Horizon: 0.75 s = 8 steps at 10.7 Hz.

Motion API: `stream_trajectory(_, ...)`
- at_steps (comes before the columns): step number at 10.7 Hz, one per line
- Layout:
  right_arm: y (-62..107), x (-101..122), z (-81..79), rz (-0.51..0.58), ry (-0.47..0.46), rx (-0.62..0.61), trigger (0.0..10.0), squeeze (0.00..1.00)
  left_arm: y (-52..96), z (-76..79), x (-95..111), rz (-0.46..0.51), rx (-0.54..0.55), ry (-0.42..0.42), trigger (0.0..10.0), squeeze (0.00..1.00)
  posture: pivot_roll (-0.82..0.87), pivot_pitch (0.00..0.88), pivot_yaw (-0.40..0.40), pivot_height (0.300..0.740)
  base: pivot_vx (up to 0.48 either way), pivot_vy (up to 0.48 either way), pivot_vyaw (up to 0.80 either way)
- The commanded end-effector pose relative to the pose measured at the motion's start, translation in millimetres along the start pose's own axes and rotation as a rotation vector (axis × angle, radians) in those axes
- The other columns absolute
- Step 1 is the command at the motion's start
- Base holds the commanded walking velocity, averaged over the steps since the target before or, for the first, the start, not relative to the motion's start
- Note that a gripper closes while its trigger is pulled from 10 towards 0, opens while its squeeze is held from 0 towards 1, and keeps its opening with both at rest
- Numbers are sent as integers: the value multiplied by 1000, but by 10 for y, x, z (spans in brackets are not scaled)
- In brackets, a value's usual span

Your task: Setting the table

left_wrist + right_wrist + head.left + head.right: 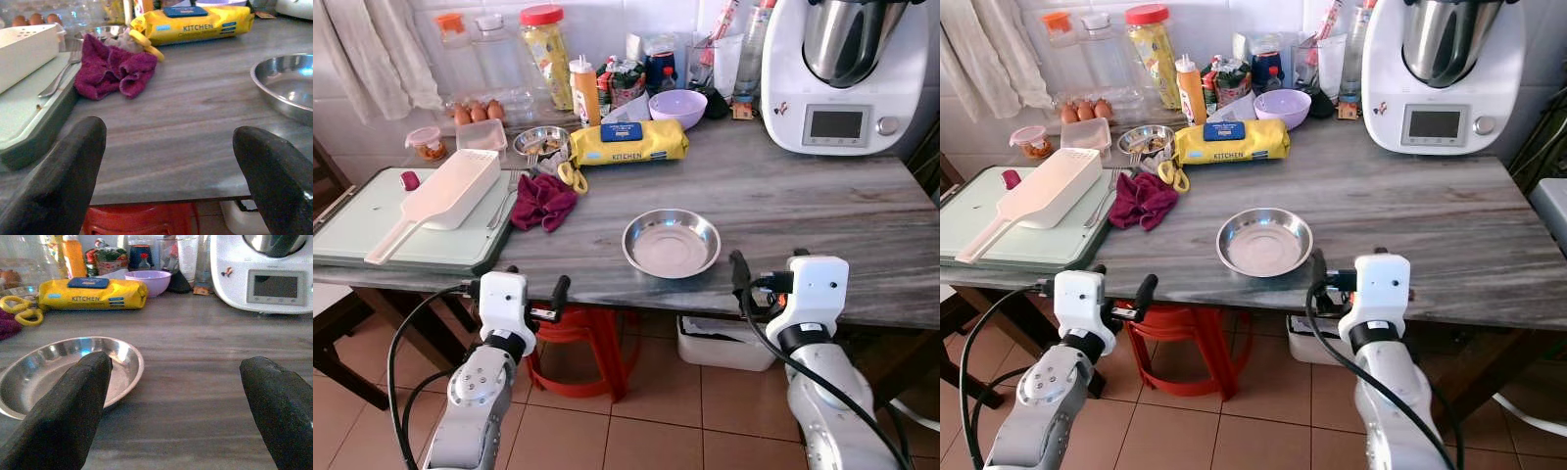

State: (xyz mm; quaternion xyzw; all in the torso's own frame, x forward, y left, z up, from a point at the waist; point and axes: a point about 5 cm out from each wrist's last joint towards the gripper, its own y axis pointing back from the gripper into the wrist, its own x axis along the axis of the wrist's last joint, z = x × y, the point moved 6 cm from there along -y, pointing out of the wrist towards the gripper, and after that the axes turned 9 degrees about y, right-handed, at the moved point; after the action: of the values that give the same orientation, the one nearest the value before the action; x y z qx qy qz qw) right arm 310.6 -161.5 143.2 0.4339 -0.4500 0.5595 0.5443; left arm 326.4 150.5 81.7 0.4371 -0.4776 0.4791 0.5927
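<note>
Two grippers sit just off the near edge of your grey wood-grain table (pixel 822 211), both empty. Your left gripper (pixel 168 161) has its fingers spread wide, facing the bare tabletop between the crumpled magenta cloth (pixel 543 201) and the steel plate (pixel 672 243). Your right gripper (pixel 188 404) is likewise spread, one fingertip overlapping the plate's rim in the wrist view, though you cannot tell from there whether it touches. The plate lies flat near the table's front edge, roughly midway between your two arms. Behind it you have a yellow packet of kitchen wipes (pixel 628 141), with yellow-handled scissors (pixel 572 176) just beside the cloth. A green tray (pixel 372 230) at your left carries a white perforated scoop (pixel 440 201) and a fork (pixel 58 81). Further back stand a lilac bowl (pixel 677 106) and a white kitchen machine (pixel 847 73).
</note>
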Motion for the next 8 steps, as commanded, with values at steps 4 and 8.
stream_trajectory(4,-64,36,-42,-6,-76,28,10000,0,-16,-27,-8,-2,24,-6,10000,0,-48,0,73,740,0,0,-355)
stream_trajectory(8,-70,25,-68,-8,-88,42,10000,0,-14,-33,-42,-20,27,-21,10000,0,-50,0,77,740,0,0,0)
